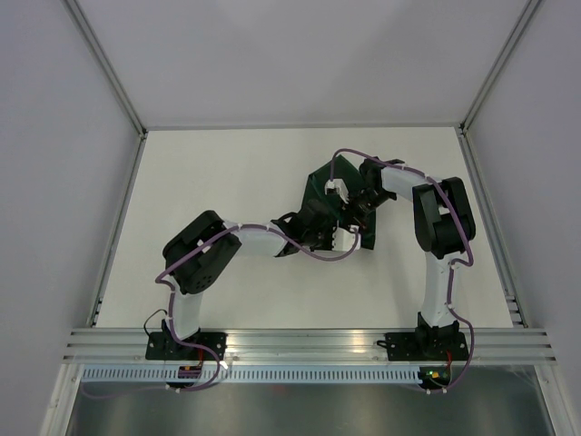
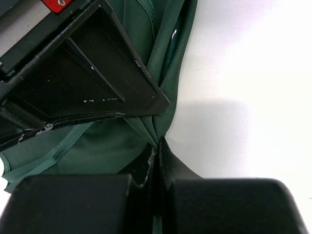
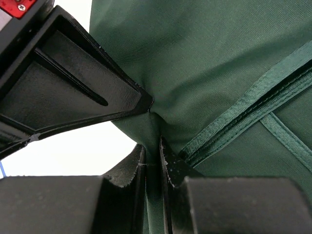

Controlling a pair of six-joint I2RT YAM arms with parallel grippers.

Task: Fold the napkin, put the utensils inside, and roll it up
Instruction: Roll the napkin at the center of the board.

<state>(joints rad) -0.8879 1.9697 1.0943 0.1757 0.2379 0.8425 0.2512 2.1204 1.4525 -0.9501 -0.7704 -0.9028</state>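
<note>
Folding step in hand: left gripper (image 2: 160,134) clamped tight on napkin (image 2: 112,146), right gripper (image 3: 152,129) narrow, cloth bunched between its jaws. Next calls for right gripper opening, then closing again, while left keeps hold. Top view shows napkin heaped between arms; only wrist views show the pinches. Utensils unseen.

The napkin (image 1: 329,184) lies on the table (image 1: 218,173), right of the middle and in the far half, between the two arms' wrists. The left gripper (image 2: 157,146) reaches in from the left to the napkin's near side, with a fold of the cloth caught between its fingertips. The right gripper (image 3: 152,145) comes in from the right, just beside the left one, with another fold pinched between its fingertips.
</note>
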